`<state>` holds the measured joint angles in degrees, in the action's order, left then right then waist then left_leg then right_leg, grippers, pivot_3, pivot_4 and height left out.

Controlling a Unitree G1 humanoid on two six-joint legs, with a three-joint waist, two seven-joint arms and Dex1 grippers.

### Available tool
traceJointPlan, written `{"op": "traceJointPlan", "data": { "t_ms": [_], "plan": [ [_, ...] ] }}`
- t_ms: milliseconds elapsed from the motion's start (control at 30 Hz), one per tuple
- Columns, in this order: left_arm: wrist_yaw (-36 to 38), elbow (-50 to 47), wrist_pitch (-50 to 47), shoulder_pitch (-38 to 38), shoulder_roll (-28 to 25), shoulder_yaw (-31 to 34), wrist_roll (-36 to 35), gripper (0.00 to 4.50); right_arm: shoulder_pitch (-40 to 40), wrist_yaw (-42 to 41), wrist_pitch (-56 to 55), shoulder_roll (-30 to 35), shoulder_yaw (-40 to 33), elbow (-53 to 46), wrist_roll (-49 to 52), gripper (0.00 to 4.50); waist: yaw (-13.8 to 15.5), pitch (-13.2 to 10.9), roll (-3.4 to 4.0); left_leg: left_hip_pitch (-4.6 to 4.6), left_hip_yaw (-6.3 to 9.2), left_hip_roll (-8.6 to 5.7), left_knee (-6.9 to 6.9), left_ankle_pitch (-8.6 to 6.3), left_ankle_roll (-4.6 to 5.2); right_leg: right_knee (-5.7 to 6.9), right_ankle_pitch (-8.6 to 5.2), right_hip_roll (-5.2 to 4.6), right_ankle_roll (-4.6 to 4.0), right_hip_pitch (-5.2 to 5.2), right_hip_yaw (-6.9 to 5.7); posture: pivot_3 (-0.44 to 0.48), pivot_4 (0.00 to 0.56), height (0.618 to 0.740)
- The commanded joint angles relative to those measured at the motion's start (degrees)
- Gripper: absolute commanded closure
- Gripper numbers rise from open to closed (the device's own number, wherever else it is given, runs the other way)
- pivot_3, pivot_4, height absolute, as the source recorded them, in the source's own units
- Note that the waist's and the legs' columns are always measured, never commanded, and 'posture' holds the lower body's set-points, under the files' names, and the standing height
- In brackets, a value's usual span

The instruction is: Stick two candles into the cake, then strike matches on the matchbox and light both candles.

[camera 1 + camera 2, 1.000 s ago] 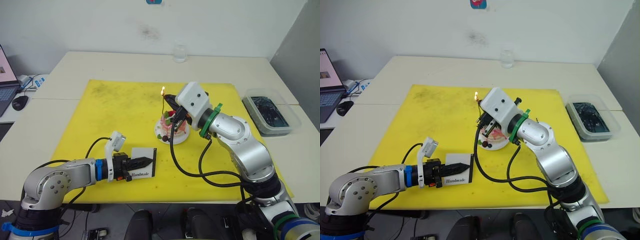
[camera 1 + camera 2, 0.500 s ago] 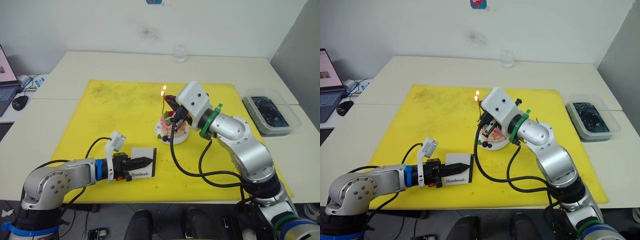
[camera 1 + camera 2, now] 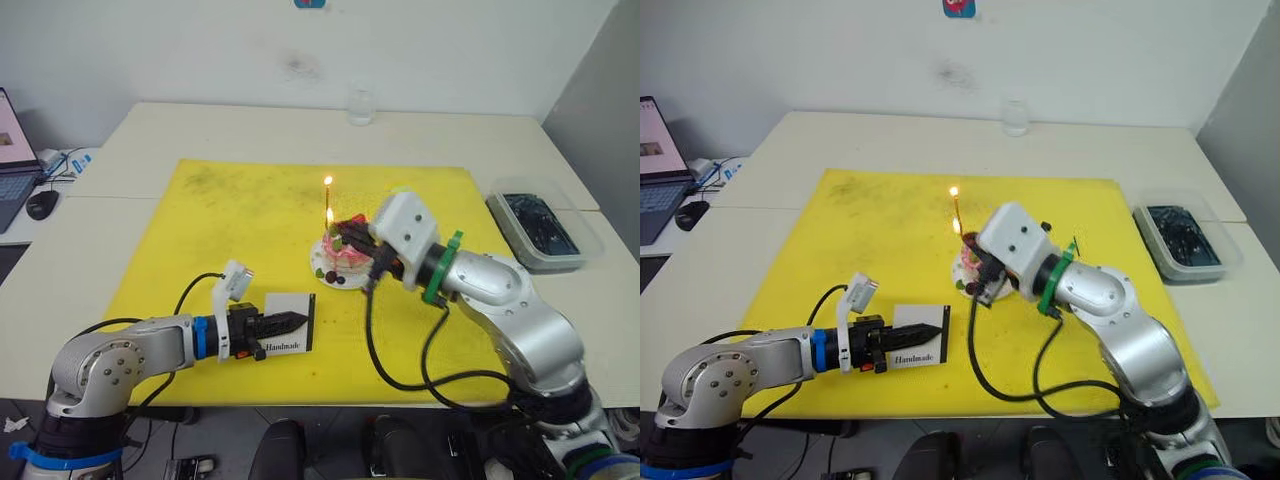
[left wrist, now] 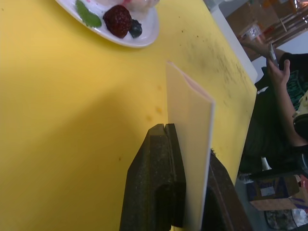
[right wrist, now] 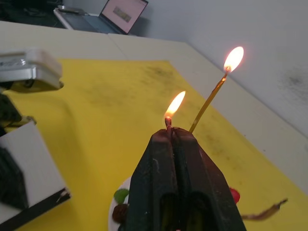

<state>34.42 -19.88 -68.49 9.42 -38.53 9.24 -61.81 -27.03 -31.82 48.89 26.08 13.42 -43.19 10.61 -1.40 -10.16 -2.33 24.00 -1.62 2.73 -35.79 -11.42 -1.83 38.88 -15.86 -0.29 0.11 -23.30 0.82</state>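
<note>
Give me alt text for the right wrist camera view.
The right gripper, shut on a burning match, hangs beside a thin lit candle leaning over the yellow mat. A laptop sits behind.

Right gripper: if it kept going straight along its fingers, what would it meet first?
Probably the lit candle. The right gripper, shut on a burning match, points almost level past the cake towards that candle's stem. Depth is unclear, so it might pass just beside it.

Right end effector [image 5: 172, 134] drawn back from lit candle [image 3: 327, 204], lower, burning match [image 5: 168, 121] still pinched
</note>
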Motion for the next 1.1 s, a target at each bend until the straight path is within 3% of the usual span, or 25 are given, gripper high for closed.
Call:
{"op": "traceJointPlan", "data": {
  "t_ms": [33,267,467,1067,1100],
  "plan": [
    [0.76,-0.84,-0.59,0.5,0.44,0.59,-2.22,4.5,4.81,-3.16,1.64,5.31,-6.86,-6.29,3.44,4.47,-0.05,0.0,0.0,0.01,-0.02,0.0,-0.01,0.0,0.0,-0.02,0.0,0.0,0.0,0.0,0.01,0.0,0.15,0.74],
    [0.6,-1.01,-1.88,0.68,1.29,0.3,-4.57,4.5,19.88,-3.75,4.61,14.13,-26.39,-7.98,4.77,4.47,0.01,0.0,-0.01,-0.02,-0.01,-0.01,-0.01,0.0,0.0,0.0,0.0,0.0,0.0,0.0,0.0,0.0,0.15,0.74],
    [-0.85,-1.45,-2.55,1.51,3.77,-1.16,-5.56,4.5,23.52,2.02,-0.08,13.29,-37.8,3.71,1.18,4.47,-0.14,0.0,-0.01,-0.05,-0.05,-0.03,-0.04,0.0,0.0,0.01,0.02,0.01,0.04,0.02,0.07,0.0,0.15,0.74],
    [-4.96,-2.47,-1.9,1.43,7.81,-2.3,-6.38,4.5,7.73,11.26,-37.41,15.97,-26.19,53.0,-13.63,4.47,-0.24,-0.01,0.02,-0.04,-0.08,-0.09,-0.06,0.0,0.01,0.04,0.03,0.22,0.05,0.02,0.13,0.0,0.15,0.74],
    [-5.16,-2.57,-1.95,1.41,7.78,-2.29,-6.5,4.5,6.9,11.87,-38.95,15.69,-25.84,55.2,-13.97,4.29,-0.24,-0.01,0.02,-0.04,-0.08,-0.09,-0.06,0.0,0.01,0.05,0.03,0.22,0.05,0.03,0.13,0.0,0.15,0.74]
  ]
}}
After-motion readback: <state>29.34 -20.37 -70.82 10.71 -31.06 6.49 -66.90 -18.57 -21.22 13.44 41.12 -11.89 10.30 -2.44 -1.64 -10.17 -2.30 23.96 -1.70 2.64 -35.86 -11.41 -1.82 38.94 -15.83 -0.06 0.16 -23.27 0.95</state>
